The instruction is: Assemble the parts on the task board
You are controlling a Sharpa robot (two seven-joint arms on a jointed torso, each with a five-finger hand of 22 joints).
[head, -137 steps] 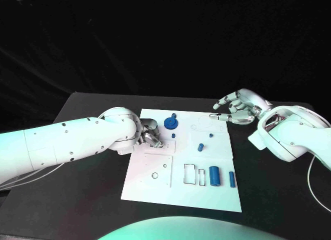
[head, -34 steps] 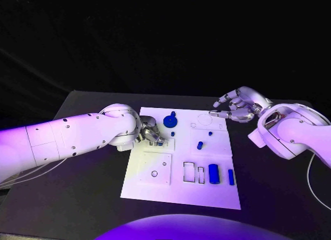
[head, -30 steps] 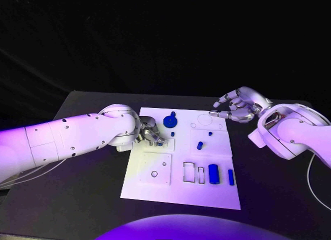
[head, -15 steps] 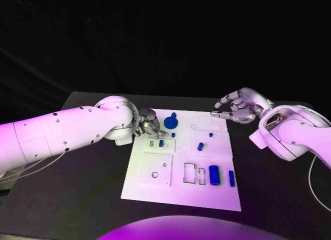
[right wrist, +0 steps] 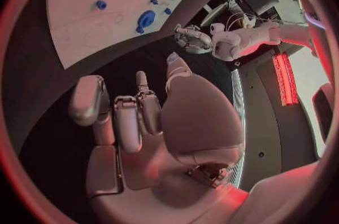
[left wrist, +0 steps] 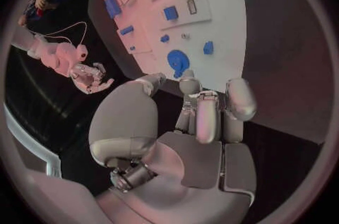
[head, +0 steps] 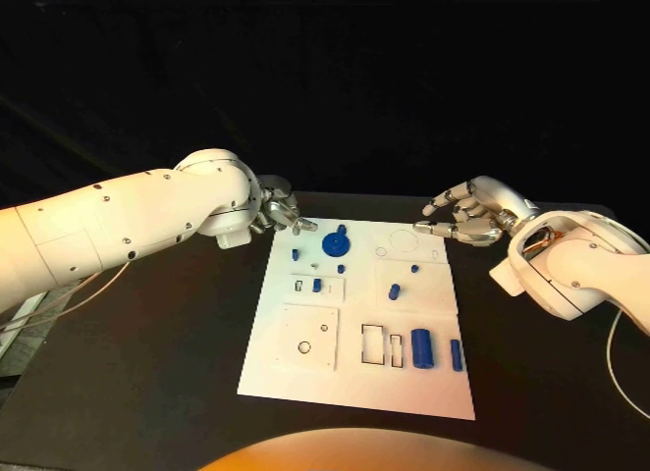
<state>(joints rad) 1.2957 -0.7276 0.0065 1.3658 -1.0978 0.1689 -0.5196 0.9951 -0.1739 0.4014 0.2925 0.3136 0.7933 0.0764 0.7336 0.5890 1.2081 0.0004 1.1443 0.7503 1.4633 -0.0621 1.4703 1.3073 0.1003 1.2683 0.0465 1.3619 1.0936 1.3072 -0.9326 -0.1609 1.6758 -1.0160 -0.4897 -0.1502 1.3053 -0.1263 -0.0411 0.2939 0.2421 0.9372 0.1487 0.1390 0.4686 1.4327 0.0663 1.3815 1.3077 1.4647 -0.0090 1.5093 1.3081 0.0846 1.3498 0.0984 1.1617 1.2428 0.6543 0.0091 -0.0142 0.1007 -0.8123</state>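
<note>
White board, blue parts, both hands standing off.

Black surface [head: 155, 334] carries the task board [head: 356, 378]; the left hand [head: 277, 213] hovers at its far left corner, fingers loosely curled around nothing, as far as the wrist view lets me judge. The right hand [head: 469, 214] hangs off the far right corner, fingers apart and empty. A round blue part [head: 335, 241] lies near the far edge, blue blocks [head: 421, 347] toward the near edge, one small part [head: 317, 286] seated in its slot. This looks like a pause between placements; next calls for picking a loose part.
</note>
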